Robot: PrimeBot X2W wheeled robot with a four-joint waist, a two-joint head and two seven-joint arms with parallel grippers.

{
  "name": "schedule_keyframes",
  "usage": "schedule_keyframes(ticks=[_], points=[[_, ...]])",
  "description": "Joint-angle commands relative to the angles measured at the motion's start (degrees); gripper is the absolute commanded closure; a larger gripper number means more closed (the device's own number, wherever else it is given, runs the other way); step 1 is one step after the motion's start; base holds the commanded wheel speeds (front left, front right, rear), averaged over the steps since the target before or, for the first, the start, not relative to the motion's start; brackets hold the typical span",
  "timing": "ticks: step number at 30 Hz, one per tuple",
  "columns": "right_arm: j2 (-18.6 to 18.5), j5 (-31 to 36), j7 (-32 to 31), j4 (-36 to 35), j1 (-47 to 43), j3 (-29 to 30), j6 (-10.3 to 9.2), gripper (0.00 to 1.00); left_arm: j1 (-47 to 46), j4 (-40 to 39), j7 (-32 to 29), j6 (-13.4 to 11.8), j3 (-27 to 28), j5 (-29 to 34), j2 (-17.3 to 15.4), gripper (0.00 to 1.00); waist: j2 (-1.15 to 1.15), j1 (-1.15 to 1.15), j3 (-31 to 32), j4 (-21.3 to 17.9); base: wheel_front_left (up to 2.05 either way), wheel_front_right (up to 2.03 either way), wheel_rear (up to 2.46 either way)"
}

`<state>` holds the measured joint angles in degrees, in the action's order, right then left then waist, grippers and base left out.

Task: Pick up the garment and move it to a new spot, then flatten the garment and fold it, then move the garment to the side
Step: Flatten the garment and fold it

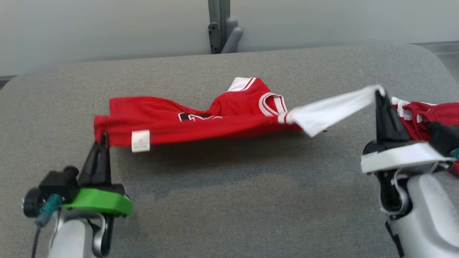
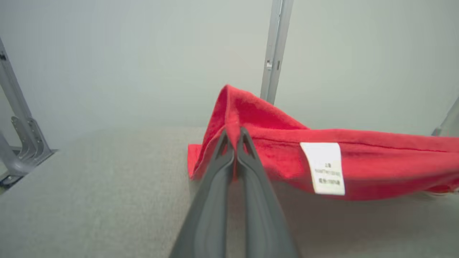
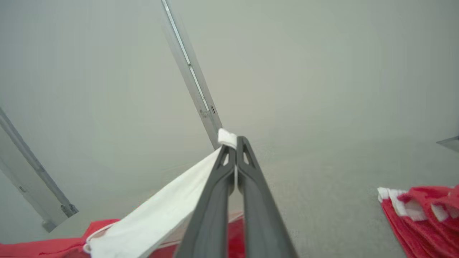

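Soft red jersey with white trim [image 1: 200,122] is held stretched above the grey fabric bench [image 1: 229,208]; left hand [image 1: 104,138] is clamped on its red hem corner, right hand [image 1: 378,95] on its white sleeve [image 1: 330,109]; light, floppy, likely slippery, so corners are best gripped.

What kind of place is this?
Likely a robot test bay, not a home: a grey felt-topped table, bare pale partition panels, a metal post between them, and a red garment.

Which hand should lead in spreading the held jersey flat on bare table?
Probably the left hand: it grips the jersey by its hem over bare table, while the right hand crowds another red garment.
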<state>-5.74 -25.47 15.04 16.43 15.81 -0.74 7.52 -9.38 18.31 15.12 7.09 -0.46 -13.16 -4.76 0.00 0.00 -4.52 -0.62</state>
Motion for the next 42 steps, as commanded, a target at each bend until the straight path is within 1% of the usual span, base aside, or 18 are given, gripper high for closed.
schedule_keyframes(ticks=[1, 4, 7, 8, 11, 12, 14, 16, 18, 20, 23, 26, 29, 32, 34, 38, 40, 42], points=[[-1.46, -1.28, 0.16, -3.47, 2.45, 0.36, -0.07, 1.00, -2.99, -2.16, 0.00, 0.26, -0.10, 0.64, -1.80, 1.00, 0.00, 0.00, 1.84, -0.39, 0.00, 0.00, 0.00], [-4.44, -2.47, 0.16, -9.75, 7.37, 1.18, -0.08, 1.00, -9.29, -5.44, 0.00, 0.36, -1.02, 0.53, -5.68, 1.00, 0.00, 0.00, 2.00, -0.47, 0.00, 0.00, 0.00], [-7.78, -3.44, 0.15, -13.02, 13.69, 1.60, -0.08, 1.00, -17.32, -7.43, -1.50, 0.37, -3.03, -0.25, -10.71, 1.00, 0.00, 0.00, 0.85, -0.65, 0.00, 0.00, 0.00], [-9.19, -3.42, 0.15, -13.61, 16.19, 1.37, -0.07, 1.00, -20.33, -8.00, -2.76, 0.38, -3.89, 0.03, -12.83, 1.00, 0.00, 0.00, -0.05, -0.74, 0.00, 0.00, 0.00], [-12.82, -2.66, 0.15, -13.30, 23.64, -0.24, -0.08, 1.00, -28.91, -7.44, -6.22, 0.34, -6.50, -0.51, -16.84, 1.00, 0.00, 0.00, -3.38, -0.81, 0.00, 0.00, 0.00], [-14.39, -2.81, 0.11, -11.55, 28.42, -2.01, -0.08, 1.00, -34.92, -6.13, -7.30, 0.34, -8.47, -1.95, -17.74, 1.00, 0.00, 0.00, -5.94, -0.63, 0.00, 0.00, 0.00], [-15.36, -2.84, -0.24, -9.24, 34.61, -3.25, -0.09, 1.00, -40.44, -3.75, -8.05, 0.34, -10.08, -2.11, -19.15, 1.00, 0.00, 0.00, -9.09, -0.89, 0.00, 0.00, 0.00], [-16.80, -1.27, -0.74, -6.17, 40.94, -4.87, -0.08, 1.00, -46.02, -1.15, -8.57, 0.34, -12.61, -1.17, -19.60, 1.00, 0.00, 0.00, -12.64, -0.95, 0.00, 0.00, 0.00], [-17.65, 0.30, -1.58, -2.02, 47.65, -6.33, -0.09, 1.00, -51.98, 2.04, -8.43, 0.34, -14.48, -0.34, -19.02, 1.00, 0.00, 0.00, -16.40, -0.87, 0.00, 0.00, 0.00], [-17.83, 1.59, -1.97, 2.49, 54.80, -6.89, -0.09, 1.00, -57.60, 5.81, -7.36, 0.03, -15.30, 0.68, -18.00, 1.00, 0.00, 0.00, -19.73, -0.70, 0.00, 0.00, 0.00], [-18.31, 5.06, -1.61, 8.52, 66.32, -6.70, -0.08, 1.00, -66.90, 10.62, -4.17, -0.65, -16.51, 3.39, -16.89, 1.00, 0.00, 0.00, -23.90, -0.52, 0.00, 0.00, 0.00], [-18.53, 9.12, -0.56, 12.77, 75.14, -6.66, -0.09, 1.00, -74.37, 14.98, -1.70, -1.15, -17.76, 5.66, -15.68, 1.00, 0.00, 0.00, -26.27, -0.50, 0.00, 0.00, 0.00], [-18.38, 12.28, 0.10, 14.55, 80.93, -6.24, -0.09, 1.00, -79.44, 18.09, -0.35, -1.54, -17.94, 6.53, -14.42, 1.00, 0.00, 0.00, -27.01, -0.61, 0.00, 0.00, 0.00], [-18.17, 13.26, 0.12, 13.04, 83.29, -4.63, -0.09, 1.00, -80.94, 19.40, 0.04, -1.29, -18.07, 6.45, -13.76, 1.00, 0.00, 0.00, -27.26, -0.71, 0.00, 0.00, 0.00], [-18.32, 13.34, 0.14, 11.56, 81.97, -4.33, -0.09, 1.00, -80.93, 18.55, 0.04, -1.19, -16.95, 5.50, -13.61, 1.00, 0.00, 0.00, -27.96, -1.08, 0.00, 0.00, 0.00], [-19.13, 9.40, 0.13, 7.57, 73.61, -5.21, -0.09, 1.00, -73.76, 17.93, -0.06, -0.71, -15.14, 3.73, -13.96, 1.00, 0.00, 0.00, -29.22, -1.97, 0.00, 0.00, 0.00], [-19.27, 6.12, 0.14, 4.15, 66.88, -4.99, -0.09, 1.00, -69.22, 16.95, -0.05, -0.64, -13.52, 2.49, -13.77, 1.00, 0.00, 0.00, -29.46, -2.32, 0.00, 0.00, 0.00], [-19.76, 3.05, 0.15, 0.49, 58.28, -4.93, -0.09, 1.00, -63.10, 15.64, -0.03, -0.46, -11.35, 0.82, -13.15, 1.00, 0.00, 0.00, -29.31, -2.62, 0.00, 0.00, 0.00]])
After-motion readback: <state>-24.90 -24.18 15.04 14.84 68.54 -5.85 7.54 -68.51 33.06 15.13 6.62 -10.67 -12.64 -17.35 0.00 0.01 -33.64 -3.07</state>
